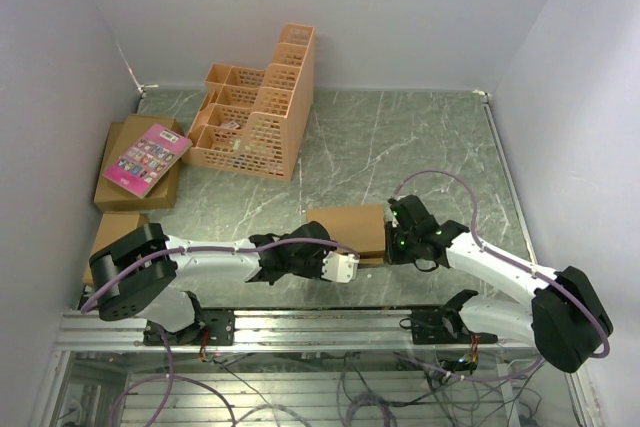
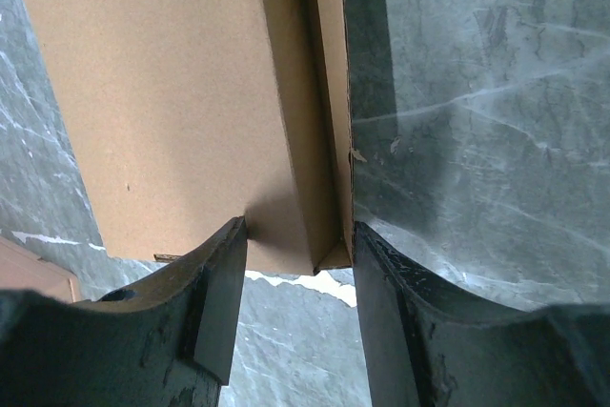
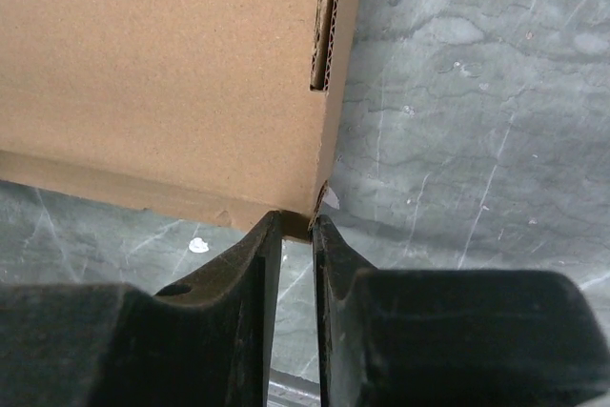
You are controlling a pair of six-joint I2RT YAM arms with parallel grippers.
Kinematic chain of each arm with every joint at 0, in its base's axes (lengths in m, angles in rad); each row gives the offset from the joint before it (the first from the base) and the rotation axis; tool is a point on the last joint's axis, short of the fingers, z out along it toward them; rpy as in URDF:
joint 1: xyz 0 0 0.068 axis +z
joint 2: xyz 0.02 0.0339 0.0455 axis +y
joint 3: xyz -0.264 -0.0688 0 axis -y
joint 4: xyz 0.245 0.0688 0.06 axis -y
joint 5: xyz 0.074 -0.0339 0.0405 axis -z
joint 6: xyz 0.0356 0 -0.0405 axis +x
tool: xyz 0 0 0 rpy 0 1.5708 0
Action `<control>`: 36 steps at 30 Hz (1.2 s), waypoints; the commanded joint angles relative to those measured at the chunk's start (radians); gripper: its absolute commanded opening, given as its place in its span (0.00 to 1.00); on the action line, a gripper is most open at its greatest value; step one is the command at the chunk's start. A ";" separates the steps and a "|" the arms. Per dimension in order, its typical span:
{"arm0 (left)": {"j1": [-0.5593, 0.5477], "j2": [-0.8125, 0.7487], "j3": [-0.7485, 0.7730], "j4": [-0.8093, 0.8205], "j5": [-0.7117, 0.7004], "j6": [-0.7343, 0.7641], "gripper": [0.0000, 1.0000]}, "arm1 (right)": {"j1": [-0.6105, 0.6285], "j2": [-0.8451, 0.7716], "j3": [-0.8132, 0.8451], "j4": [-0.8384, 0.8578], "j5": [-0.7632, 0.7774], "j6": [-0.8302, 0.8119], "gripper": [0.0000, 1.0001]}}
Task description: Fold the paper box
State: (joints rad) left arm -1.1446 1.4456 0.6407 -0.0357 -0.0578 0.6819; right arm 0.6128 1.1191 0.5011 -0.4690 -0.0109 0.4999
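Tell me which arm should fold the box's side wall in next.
Left, probably. The left gripper clasps the raised side wall of the paper box from both sides, so it can likely swing that wall over. The right gripper only pinches a corner tip.

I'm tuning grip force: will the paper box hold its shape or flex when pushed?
Probably light: the paper box is thin corrugated sheet, its fluted edge showing. Walls likely flex at creases, since the side wall is only folded over. It may slide easily on the smooth table.
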 commanded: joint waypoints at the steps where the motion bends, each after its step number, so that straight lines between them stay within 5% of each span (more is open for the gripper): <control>1: 0.008 0.021 0.019 -0.015 0.067 -0.023 0.56 | 0.030 -0.002 -0.010 -0.001 -0.078 0.012 0.16; 25: 0.012 0.017 0.021 -0.020 0.076 -0.021 0.56 | 0.030 -0.011 -0.014 0.011 -0.075 0.001 0.12; 36: 0.014 0.016 0.020 -0.021 0.080 -0.021 0.56 | 0.010 -0.013 -0.013 0.020 -0.083 -0.012 0.18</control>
State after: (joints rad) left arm -1.1336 1.4456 0.6430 -0.0387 -0.0559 0.6815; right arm 0.6266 1.1172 0.4973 -0.4835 -0.0422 0.4896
